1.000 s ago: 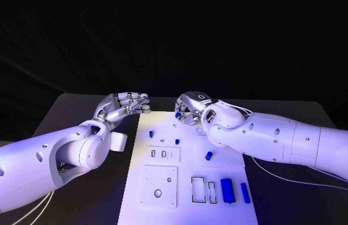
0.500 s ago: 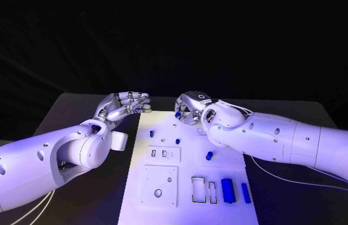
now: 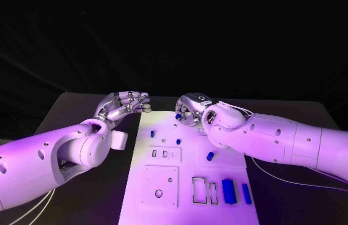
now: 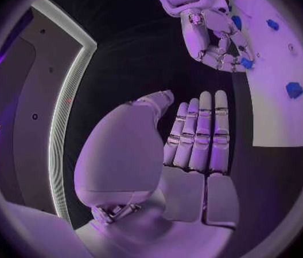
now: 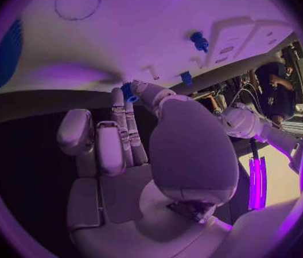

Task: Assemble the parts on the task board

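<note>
1. The white task board (image 3: 190,184) lies in the middle of the black table (image 3: 80,114), running from the near edge out to where the two arms meet.
2. The right robot hand (image 3: 190,109) is at the far end of the task board, and it pinches a small blue part (image 3: 178,116) between its fingertips; the left wrist view shows the same blue piece (image 4: 246,63) at the tips of that hand (image 4: 212,37), just over the board's far edge.
3. From the right wrist, the pinched piece (image 5: 128,92) sits at the ends of the fingers (image 5: 126,123), right beside the board's edge.
4. The left robot hand (image 3: 123,105) is off the board's far left corner, above the table, holding nothing; its fingers (image 4: 202,135) lie straight and close side by side.
5. On the board, one small blue peg (image 3: 152,133) stands near the far left, another (image 3: 178,141) a little nearer and to its right, and a third (image 3: 209,156) further right, towards the middle.
6. At the near right, a long blue block (image 3: 229,191) lies lengthwise, with a thinner blue bar (image 3: 246,194) just to its right.
7. Left of those are two empty rectangular slots (image 3: 198,190), and a square plate with a round hole (image 3: 159,193) occupies the near left.
</note>
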Action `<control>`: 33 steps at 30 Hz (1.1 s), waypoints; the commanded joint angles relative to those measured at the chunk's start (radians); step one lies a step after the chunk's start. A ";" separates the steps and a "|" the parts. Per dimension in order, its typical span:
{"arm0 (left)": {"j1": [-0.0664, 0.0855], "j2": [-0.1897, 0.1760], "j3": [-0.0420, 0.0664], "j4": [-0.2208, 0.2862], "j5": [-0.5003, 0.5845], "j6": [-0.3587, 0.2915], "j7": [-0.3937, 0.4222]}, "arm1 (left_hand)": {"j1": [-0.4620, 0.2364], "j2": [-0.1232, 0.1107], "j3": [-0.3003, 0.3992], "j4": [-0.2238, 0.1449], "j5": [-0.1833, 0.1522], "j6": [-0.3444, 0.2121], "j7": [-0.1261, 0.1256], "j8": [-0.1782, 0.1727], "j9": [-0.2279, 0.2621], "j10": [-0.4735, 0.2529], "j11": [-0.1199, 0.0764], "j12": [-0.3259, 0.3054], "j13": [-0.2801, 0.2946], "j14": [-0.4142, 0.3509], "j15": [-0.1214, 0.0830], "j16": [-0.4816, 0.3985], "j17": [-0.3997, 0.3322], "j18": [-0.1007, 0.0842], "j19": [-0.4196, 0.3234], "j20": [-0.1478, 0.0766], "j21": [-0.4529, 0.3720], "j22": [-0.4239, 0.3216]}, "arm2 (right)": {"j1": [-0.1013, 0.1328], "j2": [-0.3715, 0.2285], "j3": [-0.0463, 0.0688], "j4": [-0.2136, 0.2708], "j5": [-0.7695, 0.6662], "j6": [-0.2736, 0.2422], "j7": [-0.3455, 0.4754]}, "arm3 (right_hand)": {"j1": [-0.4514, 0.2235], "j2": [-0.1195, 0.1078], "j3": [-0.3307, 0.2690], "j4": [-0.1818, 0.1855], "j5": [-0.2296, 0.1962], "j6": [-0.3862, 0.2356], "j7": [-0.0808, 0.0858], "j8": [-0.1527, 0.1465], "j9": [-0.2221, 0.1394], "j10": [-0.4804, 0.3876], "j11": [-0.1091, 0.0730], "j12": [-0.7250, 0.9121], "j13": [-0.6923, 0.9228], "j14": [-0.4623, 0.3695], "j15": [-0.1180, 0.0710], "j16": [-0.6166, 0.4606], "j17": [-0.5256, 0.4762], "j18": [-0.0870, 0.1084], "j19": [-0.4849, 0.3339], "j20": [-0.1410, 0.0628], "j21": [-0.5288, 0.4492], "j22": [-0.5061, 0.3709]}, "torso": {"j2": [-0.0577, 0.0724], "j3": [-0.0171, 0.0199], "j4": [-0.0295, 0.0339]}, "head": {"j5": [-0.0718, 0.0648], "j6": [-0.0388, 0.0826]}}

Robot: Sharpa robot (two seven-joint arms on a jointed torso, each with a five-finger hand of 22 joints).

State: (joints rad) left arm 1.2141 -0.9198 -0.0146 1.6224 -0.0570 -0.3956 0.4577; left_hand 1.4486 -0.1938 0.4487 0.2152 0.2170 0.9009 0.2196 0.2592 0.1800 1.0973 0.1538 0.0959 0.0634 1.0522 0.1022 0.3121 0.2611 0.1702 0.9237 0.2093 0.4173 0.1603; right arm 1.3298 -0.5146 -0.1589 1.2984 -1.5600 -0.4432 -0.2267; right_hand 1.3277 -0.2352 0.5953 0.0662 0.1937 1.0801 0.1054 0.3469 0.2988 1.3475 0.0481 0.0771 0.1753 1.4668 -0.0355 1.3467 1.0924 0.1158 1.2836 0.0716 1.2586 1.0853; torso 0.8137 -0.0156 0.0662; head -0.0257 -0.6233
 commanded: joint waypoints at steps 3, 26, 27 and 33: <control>0.002 0.002 0.001 0.000 0.002 0.018 0.004 | -0.005 0.000 0.003 -0.001 -0.004 -0.010 0.000 -0.005 -0.001 -0.004 0.006 -0.003 0.001 -0.002 0.007 -0.004 0.001 0.011 -0.003 0.002 0.000 -0.001 | -0.003 0.002 -0.002 -0.003 -0.002 0.026 0.001 | -0.007 0.004 0.016 -0.005 0.006 -0.017 0.000 -0.003 0.123 -0.004 -0.010 -0.006 0.003 0.024 0.001 0.001 -0.004 -0.012 -0.009 0.001 -0.007 -0.003 | 0.001 -0.0002 0.0007 | -0.001 0.002; 0.003 -0.003 0.001 -0.002 0.002 0.017 0.003 | -0.006 0.001 0.004 -0.004 -0.005 -0.011 0.000 -0.006 -0.001 -0.003 0.007 -0.008 0.001 -0.002 0.008 -0.007 0.003 0.011 -0.004 0.002 0.000 -0.002 | 0.003 -0.118 0.002 0.106 0.025 -0.004 -0.006 | 0.026 -0.013 -0.273 0.052 0.005 -0.185 0.062 -0.168 0.101 -0.232 0.054 0.038 -0.071 -0.004 0.056 -0.021 -0.109 0.007 -0.057 0.055 -0.095 -0.069 | -0.002 0.0021 -0.0052 | 0.001 0.005; 0.003 -0.003 0.001 -0.002 0.002 0.017 0.003 | -0.006 0.001 0.004 -0.004 -0.005 -0.011 0.000 -0.006 -0.001 -0.003 0.007 -0.008 0.001 -0.002 0.008 -0.007 0.003 0.011 -0.004 0.002 0.000 -0.002 | 0.004 -0.137 0.003 0.124 0.031 -0.009 -0.007 | 0.028 -0.013 -0.274 0.056 0.007 -0.177 0.062 -0.167 0.102 -0.223 0.053 0.043 -0.071 -0.003 0.055 -0.018 -0.105 0.006 -0.052 0.054 -0.091 -0.063 | -0.003 0.0023 -0.0068 | 0.001 0.005; 0.003 -0.004 0.001 -0.008 0.003 0.018 0.003 | -0.006 0.001 0.004 -0.004 -0.005 -0.011 0.000 -0.006 -0.001 -0.003 0.007 -0.008 0.001 -0.002 0.008 -0.007 0.003 0.011 -0.004 0.002 0.000 -0.002 | 0.020 -0.273 0.009 0.236 0.140 -0.037 0.000 | 0.047 -0.020 -0.236 0.082 0.023 -0.128 0.057 -0.165 0.102 -0.117 0.036 0.082 -0.061 0.010 0.042 0.012 -0.063 -0.004 -0.017 0.045 -0.053 -0.008 | -0.010 0.0041 -0.0178 | -0.003 0.005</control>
State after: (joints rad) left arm 1.2160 -0.9253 -0.0148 1.6144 -0.0567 -0.3946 0.4551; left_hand 1.4486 -0.1938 0.4487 0.2152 0.2170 0.8935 0.2195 0.2592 0.1801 1.0973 0.1538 0.0898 0.0632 1.0522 0.1022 0.3084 0.2632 0.1702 0.9237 0.2093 0.4173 0.1596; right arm 1.3470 -0.7717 -0.1510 1.5133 -1.5001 -0.4542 -0.2286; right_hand 1.3667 -0.2533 0.3503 0.1465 0.2137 0.9483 0.1634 0.1824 0.4017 1.2132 0.0890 0.1543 0.1124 1.4680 0.0146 1.3550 1.0252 0.1160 1.2594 0.1144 1.2025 1.0725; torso 0.8074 -0.0129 0.0544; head -0.0256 -0.6181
